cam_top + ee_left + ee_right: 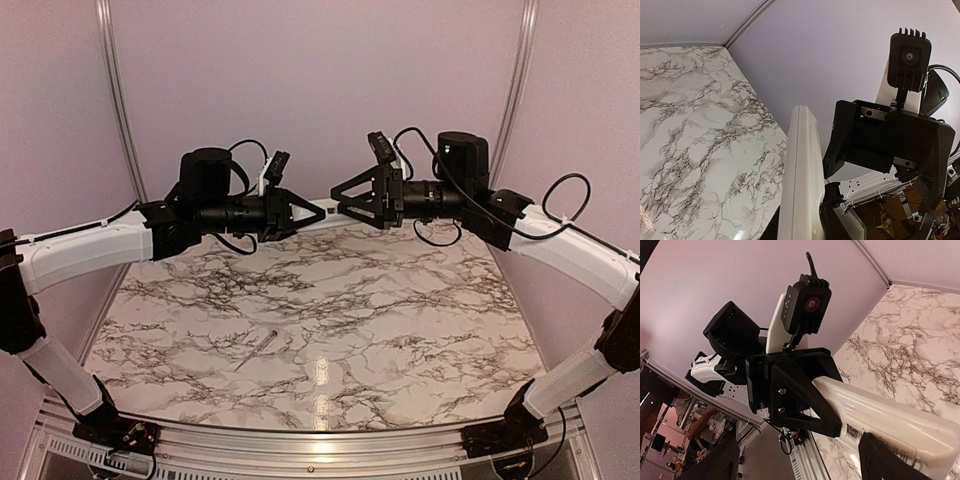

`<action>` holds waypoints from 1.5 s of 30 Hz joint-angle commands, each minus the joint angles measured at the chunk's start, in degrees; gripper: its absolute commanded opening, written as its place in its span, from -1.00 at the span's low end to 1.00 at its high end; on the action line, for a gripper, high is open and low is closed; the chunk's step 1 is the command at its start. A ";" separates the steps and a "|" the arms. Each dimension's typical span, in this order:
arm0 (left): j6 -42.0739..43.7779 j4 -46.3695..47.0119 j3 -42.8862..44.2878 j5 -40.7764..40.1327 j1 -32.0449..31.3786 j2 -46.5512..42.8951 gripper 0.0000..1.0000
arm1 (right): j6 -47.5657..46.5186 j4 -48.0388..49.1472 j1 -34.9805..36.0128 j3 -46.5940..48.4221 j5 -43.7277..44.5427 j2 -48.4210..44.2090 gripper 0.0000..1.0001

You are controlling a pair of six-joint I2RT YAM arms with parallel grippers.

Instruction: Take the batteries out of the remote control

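Both arms are raised and face each other above the table's far half. The white remote control [332, 214] hangs level between them. My left gripper [306, 212] is shut on one end of it; in the left wrist view the remote control [802, 170] rises edge-on out of the jaws. My right gripper [347, 199] is open around the other end. In the right wrist view the remote control [880, 412] lies against one dark finger [890, 460], while the other finger [715, 462] stands well clear. The batteries are hidden.
A thin pale grey stick [258, 349] lies on the marble table [400, 330], left of centre. Plain lilac walls with metal corner posts [118, 90] close the back and sides. The arm bases sit at the near corners.
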 commanded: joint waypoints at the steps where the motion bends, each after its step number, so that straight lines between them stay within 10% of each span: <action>1: -0.15 -0.86 1.40 -2.14 -1.17 -1.03 -1.00 | -2.68 -7.75 -0.11 2.48 5.16 -1.99 0.62; 10: -3.97 -4.30 0.78 -6.53 -1.73 -2.05 -1.00 | -6.12 -16.94 0.16 4.21 19.20 -2.25 0.59; 45: -4.55 -13.58 7.14 -8.95 -1.74 1.53 -1.00 | -3.61 -14.58 0.94 6.72 18.08 2.07 0.59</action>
